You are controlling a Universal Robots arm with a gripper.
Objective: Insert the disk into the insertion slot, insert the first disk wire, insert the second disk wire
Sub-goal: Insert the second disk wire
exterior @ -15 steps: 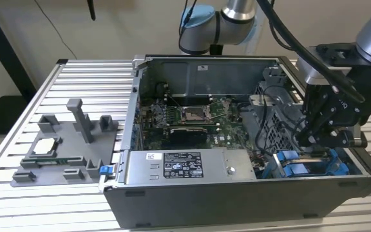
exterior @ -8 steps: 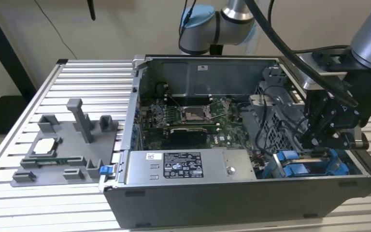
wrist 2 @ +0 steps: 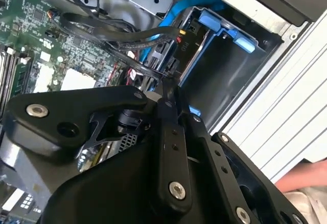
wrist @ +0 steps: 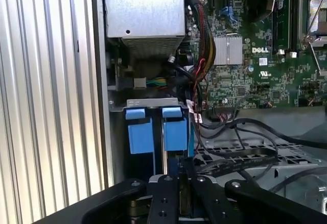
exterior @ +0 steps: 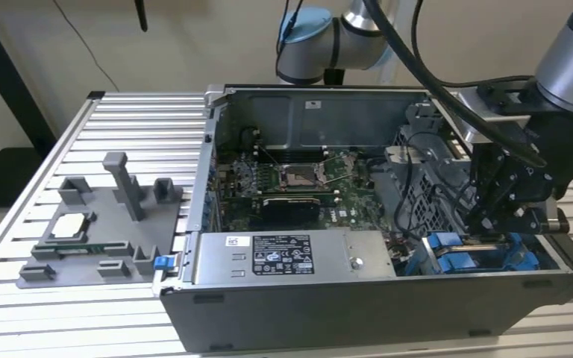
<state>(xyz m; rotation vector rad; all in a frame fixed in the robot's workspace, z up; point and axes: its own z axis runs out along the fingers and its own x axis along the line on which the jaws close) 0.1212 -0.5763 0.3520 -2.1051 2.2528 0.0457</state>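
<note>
**Gripper down at the drive bay**

The gripper hangs inside the open PC case, right over the slot with its blue rails at the exterior view's right. Its fingers look pressed together, pinching something thin and dark, but I can't tell what. In the first wrist view two blue carrier ends sit side by side in the slot; I can't make out the disk itself. Black cables drape just beside the bay. The motherboard lies in the middle of the case.
</note>
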